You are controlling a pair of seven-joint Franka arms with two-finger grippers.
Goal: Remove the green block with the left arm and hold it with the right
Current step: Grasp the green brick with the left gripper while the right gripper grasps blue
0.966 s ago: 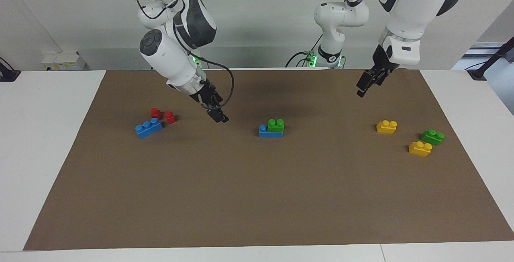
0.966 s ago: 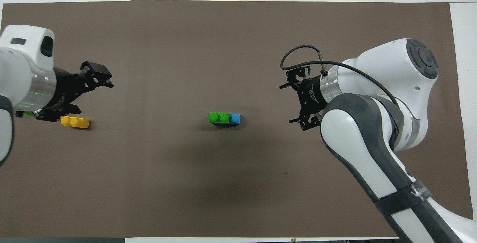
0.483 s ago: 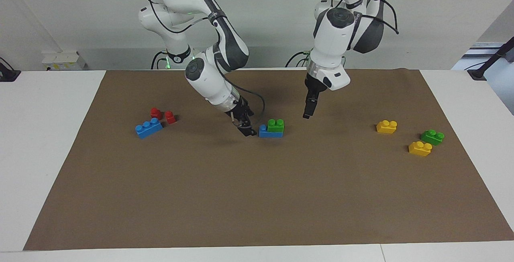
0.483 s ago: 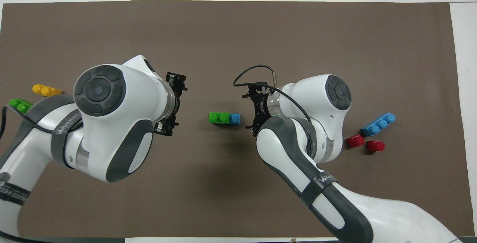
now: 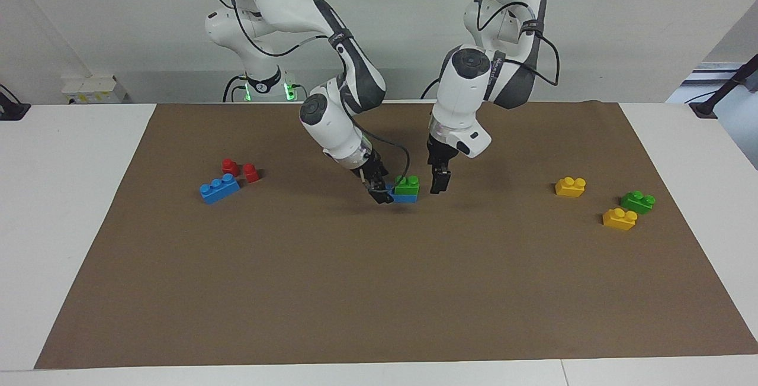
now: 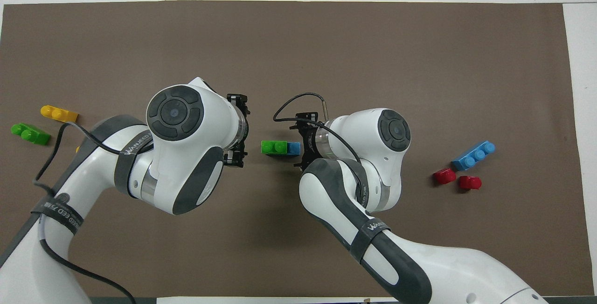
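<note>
A green block sits on one end of a blue brick in the middle of the brown mat; in the overhead view the green block and the blue brick show between the two wrists. My right gripper is low at the blue brick's end toward the right arm, touching or nearly touching it, and it also shows in the overhead view. My left gripper hangs well above the mat beside the green block, a short gap away.
A second green block and two yellow bricks lie toward the left arm's end. A loose blue brick and two red pieces lie toward the right arm's end. The brown mat covers the table.
Both arms have swung in from the mat's ends toward the middle and come down. The right gripper has reached the blue brick's end; the left gripper has closed in beside the green block.
</note>
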